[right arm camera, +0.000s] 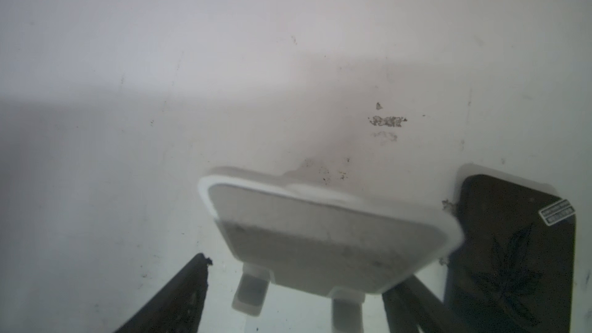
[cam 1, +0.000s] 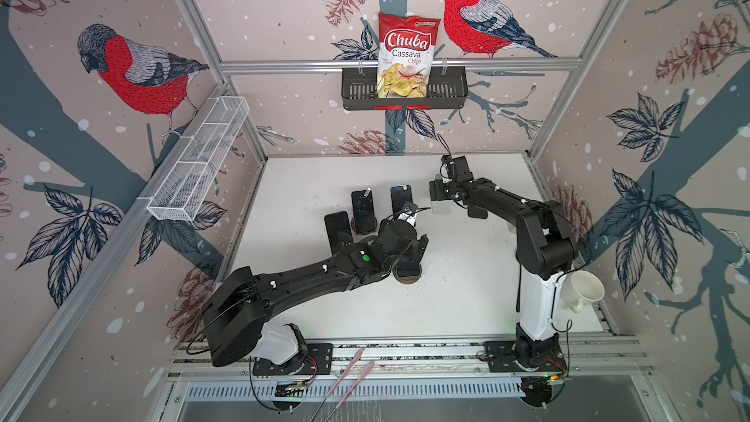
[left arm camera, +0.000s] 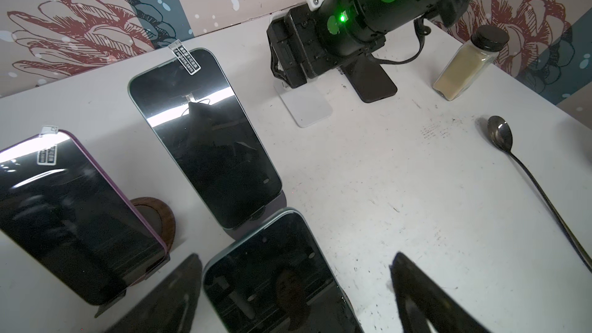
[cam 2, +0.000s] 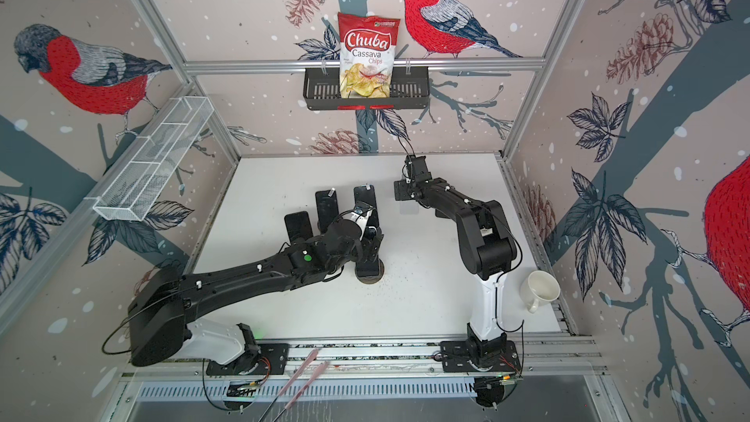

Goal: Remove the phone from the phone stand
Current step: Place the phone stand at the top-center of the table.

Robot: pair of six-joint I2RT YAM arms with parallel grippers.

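A dark phone with a teal edge (left arm camera: 272, 280) leans on a round wooden stand (cam 1: 408, 278) near the table's middle. My left gripper (left arm camera: 298, 256) is open, one finger on each side of this phone and apart from it. At the back right stands a white phone stand (right arm camera: 320, 238) with nothing on it. My right gripper (right arm camera: 301, 270) is open astride it, holding nothing. Beside that stand a dark phone (right arm camera: 512, 251) lies flat on the table, also seen in the left wrist view (left arm camera: 371, 83).
More phones lean on stands at the left (cam 1: 363, 211) (cam 1: 339, 231) (cam 1: 401, 198). A spice jar (left arm camera: 467, 62) and a spoon (left arm camera: 512, 152) lie on the right side. A white mug (cam 1: 584, 290) stands by the right arm's base. A chips bag (cam 1: 406, 54) sits in the back-wall basket (cam 1: 357, 93).
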